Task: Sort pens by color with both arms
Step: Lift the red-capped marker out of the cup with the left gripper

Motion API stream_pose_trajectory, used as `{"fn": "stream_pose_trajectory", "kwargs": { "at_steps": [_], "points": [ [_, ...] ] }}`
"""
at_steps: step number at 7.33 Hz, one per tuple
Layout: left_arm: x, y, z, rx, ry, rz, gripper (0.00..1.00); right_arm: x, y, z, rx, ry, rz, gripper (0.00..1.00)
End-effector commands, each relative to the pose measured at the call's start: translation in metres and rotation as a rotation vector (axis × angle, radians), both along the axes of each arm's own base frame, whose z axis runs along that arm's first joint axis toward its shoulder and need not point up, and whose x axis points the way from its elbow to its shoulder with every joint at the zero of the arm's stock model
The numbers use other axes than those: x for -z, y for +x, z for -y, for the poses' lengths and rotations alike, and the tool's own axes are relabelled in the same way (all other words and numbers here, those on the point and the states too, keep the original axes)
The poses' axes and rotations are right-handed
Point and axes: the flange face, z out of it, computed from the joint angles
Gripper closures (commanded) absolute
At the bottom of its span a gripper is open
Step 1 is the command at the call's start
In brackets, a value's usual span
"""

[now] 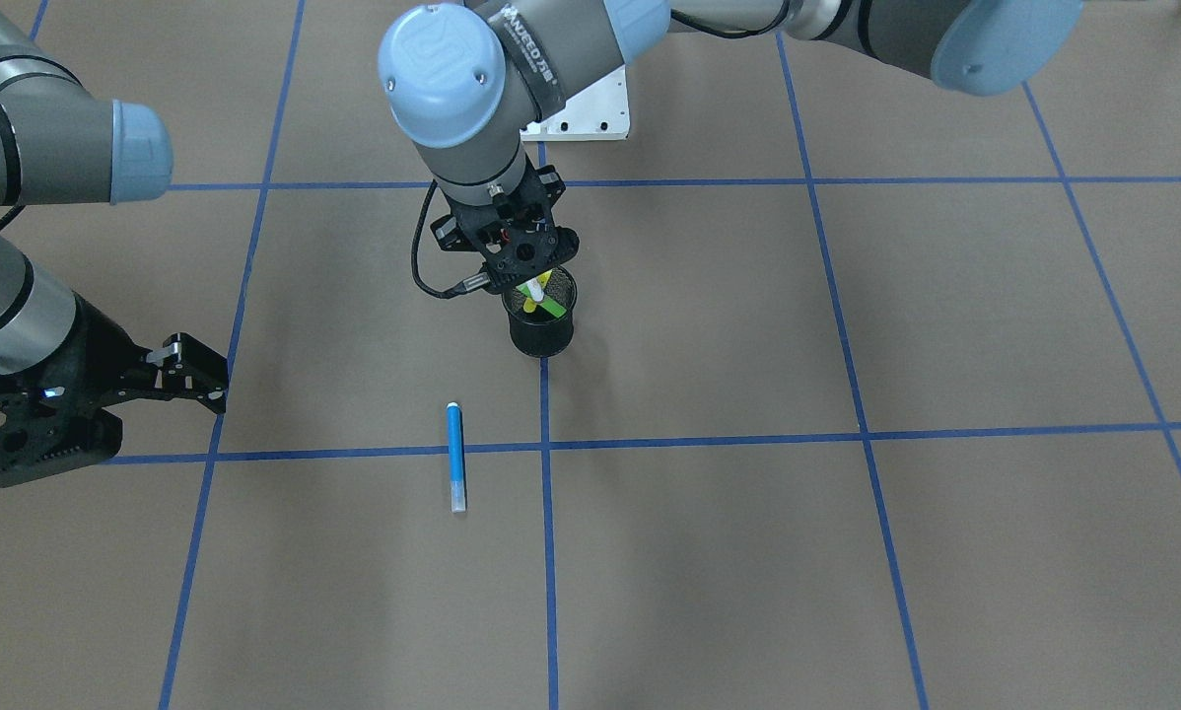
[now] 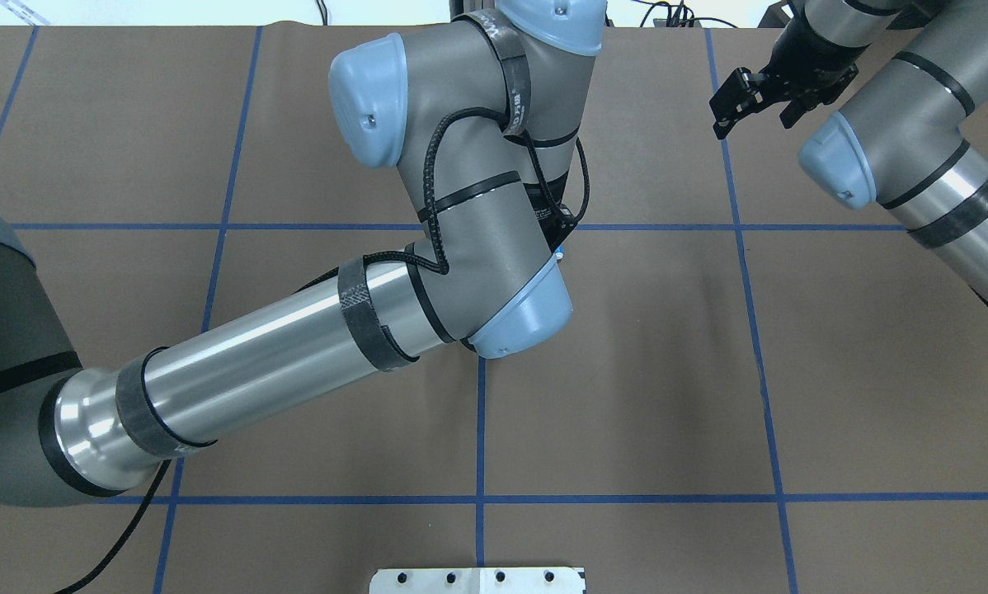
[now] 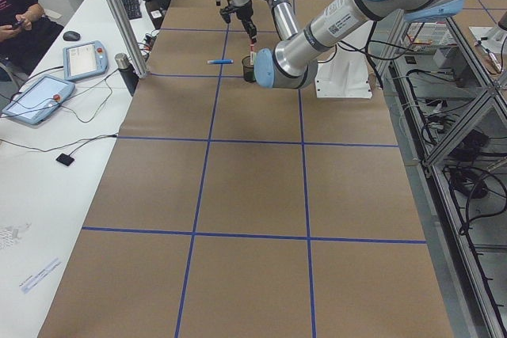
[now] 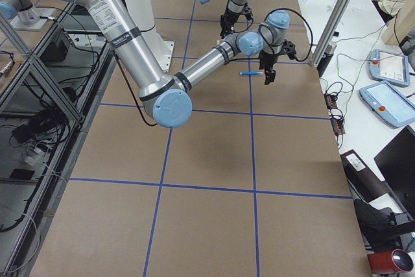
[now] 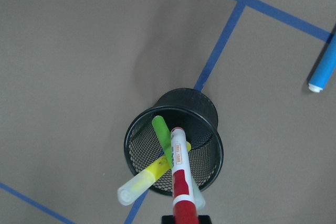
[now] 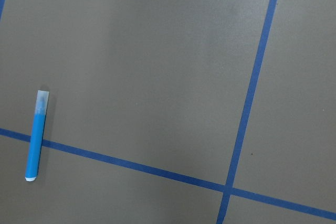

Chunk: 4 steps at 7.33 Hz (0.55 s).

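Note:
A black mesh cup [image 1: 541, 330] stands near the table's middle. In the left wrist view the cup [image 5: 210, 124] holds a green pen [image 5: 161, 132] and a yellow highlighter [image 5: 140, 183]. My left gripper [image 1: 531, 279] hangs right over the cup, shut on the white-bodied, red-capped pen [image 5: 180, 174], whose lower end is inside the cup. The blue pen [image 1: 455, 457] lies flat on the table in front of the cup and also shows in the right wrist view [image 6: 35, 136]. My right gripper [image 1: 218, 380] is open and empty, off to the side of the blue pen.
Blue tape lines [image 1: 547, 552] divide the brown table into squares. The white base stand [image 1: 590, 113] is behind the cup. A side table with tablets [image 3: 36, 96] and a seated person runs along a long side of the brown table.

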Motion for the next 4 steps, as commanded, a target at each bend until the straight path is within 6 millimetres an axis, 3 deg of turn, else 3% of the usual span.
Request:
{"fn": "stream_pose_trajectory", "kwargs": {
  "at_steps": [1,4],
  "points": [
    [0.023,-0.03,-0.001,0.004,0.056,-0.045,0.84,0.0,0.0,0.0,0.0,-0.001,0.0,0.02],
    [0.028,-0.07,0.045,0.061,0.192,-0.132,0.84,0.0,0.0,0.0,0.001,-0.001,0.001,0.02]
  ]
}}
